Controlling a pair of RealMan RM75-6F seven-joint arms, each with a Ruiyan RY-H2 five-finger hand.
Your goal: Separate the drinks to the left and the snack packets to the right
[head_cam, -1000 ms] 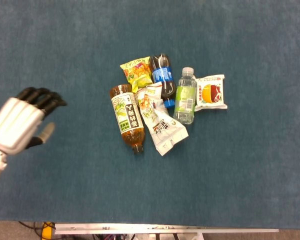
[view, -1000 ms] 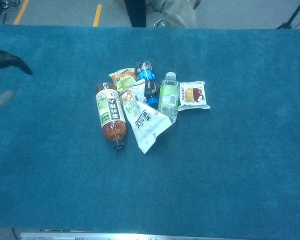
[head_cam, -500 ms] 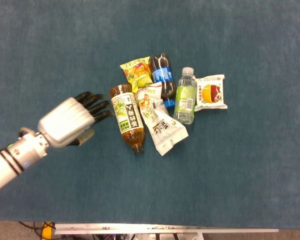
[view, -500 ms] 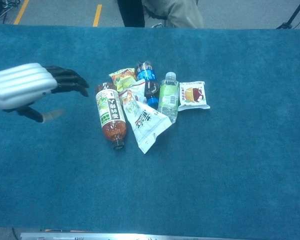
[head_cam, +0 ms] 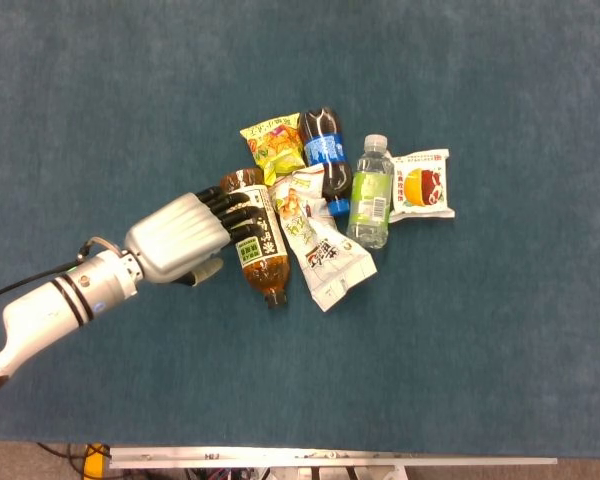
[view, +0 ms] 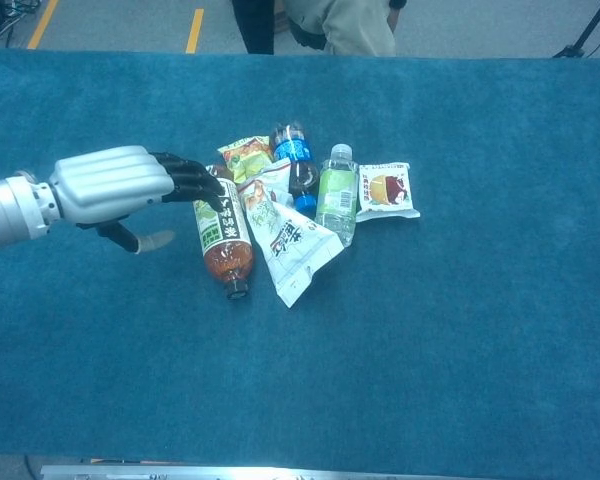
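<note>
A brown tea bottle (head_cam: pixel 258 250) (view: pixel 223 245) lies on the blue table at the left of a cluster. My left hand (head_cam: pixel 185 236) (view: pixel 120 187) is open, its dark fingers (head_cam: pixel 238 206) reaching over the bottle's upper half, thumb apart at the bottle's left side; contact is unclear. Right of it lie a white snack packet (head_cam: pixel 320 250) (view: pixel 290 240), a yellow snack packet (head_cam: pixel 272 143) (view: pixel 244 153), a dark cola bottle (head_cam: pixel 327 155) (view: pixel 295 160), a clear green-label bottle (head_cam: pixel 370 195) (view: pixel 336 195) and a white packet with a red picture (head_cam: pixel 421 184) (view: pixel 386 190). My right hand is out of both views.
The blue cloth table (head_cam: pixel 480 330) stretches wide on every side of the cluster. Its front edge with a metal rail (head_cam: pixel 330 460) runs along the bottom. A person (view: pixel 325 22) stands behind the far edge in the chest view.
My left hand has travelled right from the table's left edge to the tea bottle, and its fingers now lie over the bottle. The items have not moved.
</note>
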